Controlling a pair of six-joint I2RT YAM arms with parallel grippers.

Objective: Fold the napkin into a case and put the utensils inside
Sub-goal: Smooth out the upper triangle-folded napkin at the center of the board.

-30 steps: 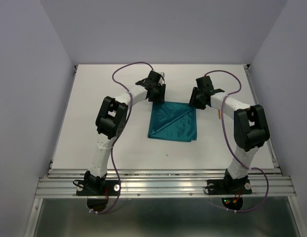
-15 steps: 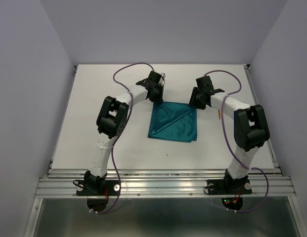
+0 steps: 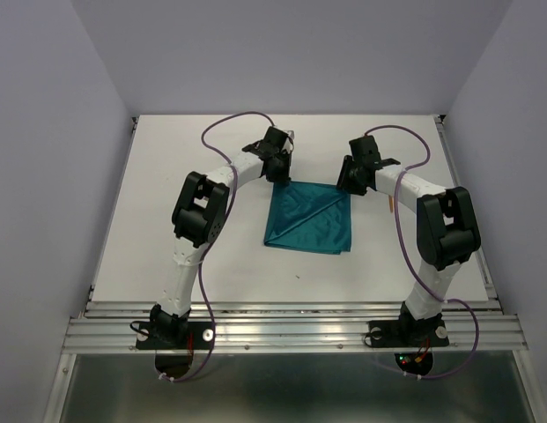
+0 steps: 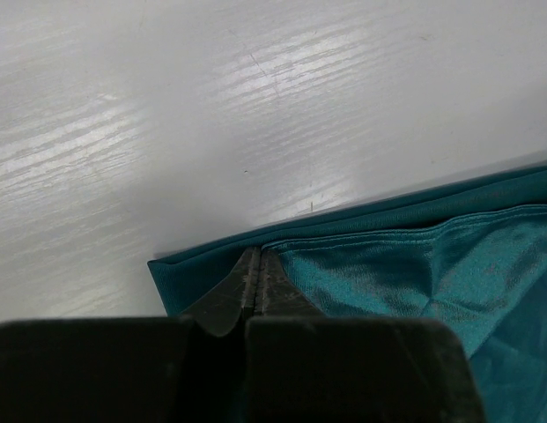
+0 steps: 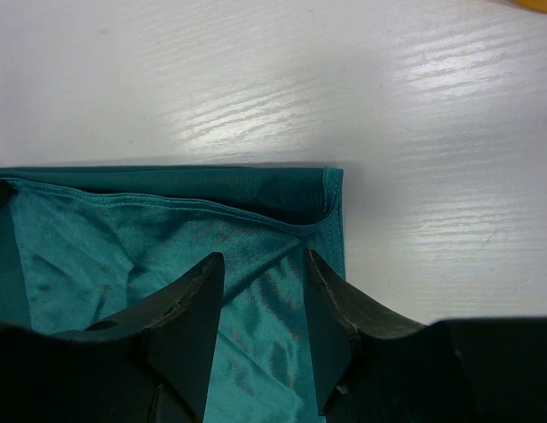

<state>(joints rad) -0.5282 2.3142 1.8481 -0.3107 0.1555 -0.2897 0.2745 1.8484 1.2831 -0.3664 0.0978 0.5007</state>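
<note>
White table point(image 3: 167, 220) fills the middle of the overhead view, and on it we see the napkin point(image 3: 308, 220) folded to a square. Our left gripper point(image 4: 254, 264) is clamped on its upper-left corner, likely to lift a layer; our right gripper point(image 5: 264, 260) stands open over the upper-right corner, ready to match.

Seen from above, the left gripper point(image 3: 279, 173) and the right gripper point(image 3: 352, 183) cover the napkin's point(image 3: 308, 220) two far corners. Beside the right arm, toward the table's point(image 3: 167, 176) right edge, an orange sliver point(image 3: 392, 204) is too small to identify. In the right wrist view, an orange patch point(image 5: 527, 3) is cut off at the top edge.
</note>
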